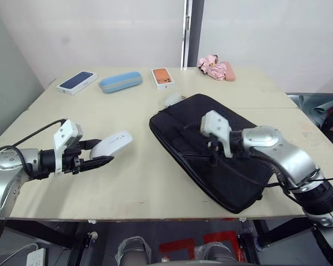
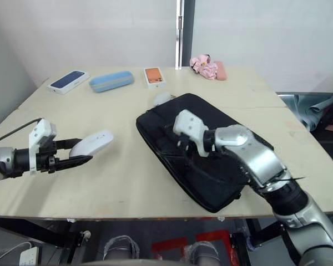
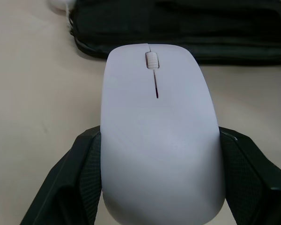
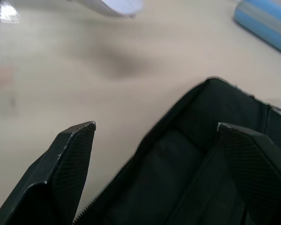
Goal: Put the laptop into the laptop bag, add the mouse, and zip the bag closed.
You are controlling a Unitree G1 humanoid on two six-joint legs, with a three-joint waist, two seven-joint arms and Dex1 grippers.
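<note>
My left gripper [image 1: 100, 153] is shut on the slim white mouse [image 1: 112, 145], its black fingers [image 3: 79, 178] pressing both sides of the mouse [image 3: 159, 131]. It holds the mouse over the table, left of the laptop bag [image 1: 183, 119]. The black bag lies flat and slanted in the middle right of the table. My right gripper [image 1: 213, 148] hovers open over the bag's middle. Between its spread fingers [image 4: 70, 159], the bag's zippered edge [image 4: 178, 178] runs. The laptop is hidden.
A greyish-white charm on a cord lies at the bag's far corner. Along the back stand a dark blue phone box [image 1: 76, 82], a blue case [image 1: 120, 81], an orange phone box [image 1: 162, 77] and a pink cloth [image 1: 215, 67]. The table's front edge [image 1: 155, 217] is close.
</note>
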